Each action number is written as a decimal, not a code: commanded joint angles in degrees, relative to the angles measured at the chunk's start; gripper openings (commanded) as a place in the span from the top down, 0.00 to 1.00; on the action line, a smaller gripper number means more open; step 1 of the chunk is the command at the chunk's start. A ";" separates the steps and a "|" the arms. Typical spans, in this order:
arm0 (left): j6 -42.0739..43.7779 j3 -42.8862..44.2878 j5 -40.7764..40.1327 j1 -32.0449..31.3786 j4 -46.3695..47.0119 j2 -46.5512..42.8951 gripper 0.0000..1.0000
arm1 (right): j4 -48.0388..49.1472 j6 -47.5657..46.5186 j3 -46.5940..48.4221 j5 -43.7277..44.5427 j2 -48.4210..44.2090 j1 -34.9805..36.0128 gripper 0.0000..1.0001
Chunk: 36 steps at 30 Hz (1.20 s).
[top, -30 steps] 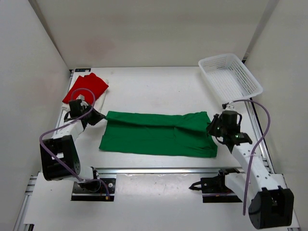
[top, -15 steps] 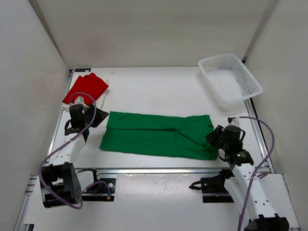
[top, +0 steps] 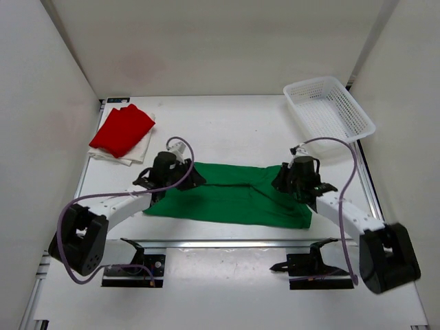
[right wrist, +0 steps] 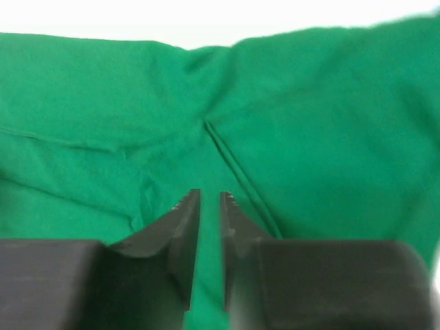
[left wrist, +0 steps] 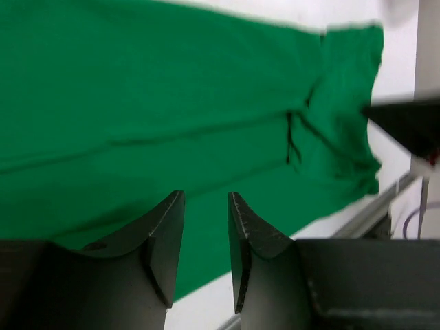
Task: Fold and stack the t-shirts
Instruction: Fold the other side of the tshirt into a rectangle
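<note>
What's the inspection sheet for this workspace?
Surface: white table, flat.
Job's things: green shirt folded into a long strip, middle; red shirt folded on white shirt, far left.
Clutter: basket, far right, empty.
Grippers: left gripper open over the green shirt's left end; right gripper slightly open over its right end; nothing seen between either's jaws.
Cables: purple cables loop over both arms.
Surroundings: white walls; rail at near edge.
</note>
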 commanded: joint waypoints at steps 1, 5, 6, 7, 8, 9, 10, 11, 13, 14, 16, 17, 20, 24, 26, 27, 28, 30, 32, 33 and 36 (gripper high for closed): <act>1.12 -1.76 -0.10 -4.51 3.27 0.49 0.58 | 10.31 -3.87 4.79 -2.94 7.34 1.15 0.81; -1.42 -5.97 1.58 -7.68 9.93 0.84 0.61 | 13.21 -4.23 6.72 -5.05 13.75 1.95 0.68; -1.43 -6.77 1.75 -8.38 10.39 1.45 0.60 | 13.13 -4.57 7.07 -4.35 14.99 2.29 0.66; -1.25 -6.34 1.67 -8.73 10.65 1.89 0.61 | 12.52 -4.92 8.04 -4.00 15.78 2.30 0.65; -1.60 -6.68 1.93 -8.82 10.92 2.94 0.61 | 12.25 -5.28 8.04 -3.82 17.09 2.73 0.64; -1.86 -7.12 2.72 -8.74 11.01 3.39 0.62 | 11.99 -5.63 8.65 -3.04 18.33 3.09 0.63; -2.30 -7.21 3.42 -8.56 12.05 3.48 0.62 | 11.90 -5.63 8.75 -2.42 18.95 2.74 0.62; -2.39 -8.00 4.47 -8.39 12.67 4.26 0.61 | 12.68 -5.37 8.05 -2.15 19.13 2.74 0.62; -2.83 -7.74 3.96 -8.82 13.64 4.62 0.62 | 14.08 -5.80 7.35 -1.02 19.83 2.04 0.61; -2.92 -7.83 4.04 -9.35 13.99 4.71 0.62 | 14.35 -5.98 7.34 -1.36 19.92 1.77 0.61; -2.75 -7.92 3.87 -9.88 14.43 4.97 0.62 | 14.45 -5.98 7.34 -2.32 21.32 1.16 0.61; -3.44 -7.83 3.95 -10.14 14.61 4.88 0.62 | 14.44 -6.24 8.04 -2.33 21.33 1.16 0.61; -4.59 -8.09 4.39 -10.41 16.45 6.46 0.63 | 14.45 -7.03 8.48 -2.33 22.03 2.03 0.59; -5.03 -8.18 4.05 -10.85 16.89 6.73 0.63 | 13.92 -7.21 9.80 -3.90 22.99 1.77 0.65; -5.38 -8.71 4.13 -10.59 16.90 6.11 0.63 | 13.83 -6.51 9.45 -5.91 22.91 1.33 0.74; -5.12 -8.97 4.13 -10.32 16.90 5.77 0.63 | 14.53 -6.34 8.49 -7.49 22.47 1.07 0.76; -5.21 -9.41 4.22 -10.15 16.90 5.33 0.63 | 15.32 -5.99 7.88 -9.08 21.86 0.72 0.76; -5.12 -9.58 3.95 -9.71 16.90 4.54 0.63 | 16.28 -5.46 6.38 -10.93 21.15 0.02 0.78; -4.77 -9.77 4.04 -9.70 16.99 4.18 0.62 | 15.50 -5.11 5.59 -11.82 19.75 -0.34 0.89; -5.38 -9.76 3.87 -9.70 17.16 4.01 0.63 | 14.45 -4.76 5.15 -11.30 18.27 0.01 0.92; -5.91 -10.03 3.86 -10.40 18.03 3.74 0.63 | 11.12 -4.23 4.27 -9.19 13.52 2.72 0.98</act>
